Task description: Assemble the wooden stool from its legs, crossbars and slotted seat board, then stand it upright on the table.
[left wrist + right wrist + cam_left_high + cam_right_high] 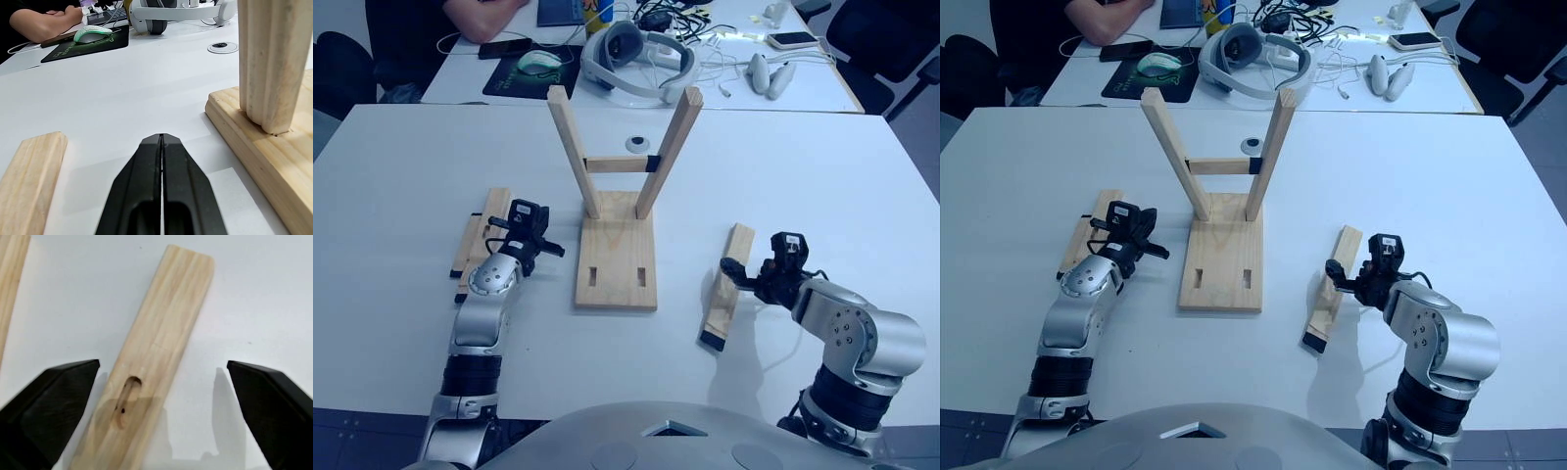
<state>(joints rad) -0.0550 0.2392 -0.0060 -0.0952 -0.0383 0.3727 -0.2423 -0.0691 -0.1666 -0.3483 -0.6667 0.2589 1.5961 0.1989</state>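
Right gripper (163, 364) hangs with its jaws spread wide, one finger on either side of the loose leg (166, 318), touching nothing. That leg lies flat on the table (822, 176) on the robot's right, apart from the seat board (617, 259), with an oval slot in its upper face.

To do this pick well, I would judge it best to come straight down and close across the leg's narrow width, clear of the slot, so the wood cannot twist as it lifts. The grip should sit away from the end that has to enter the board.

Left gripper (161, 139) is closed, pads together and holding nothing. It rests low between the board and the wooden pieces (480, 240) lying on the left.

On the board, two standing legs (576, 147) joined by a crossbar (619, 164) occupy the far end, and two empty slots (592, 277) wait at the near end.

The loose leg's near end is cut off in the right wrist view. The left arm partly covers the wooden pieces, so their number is unclear. Whether the standing legs are fully seated cannot be told.
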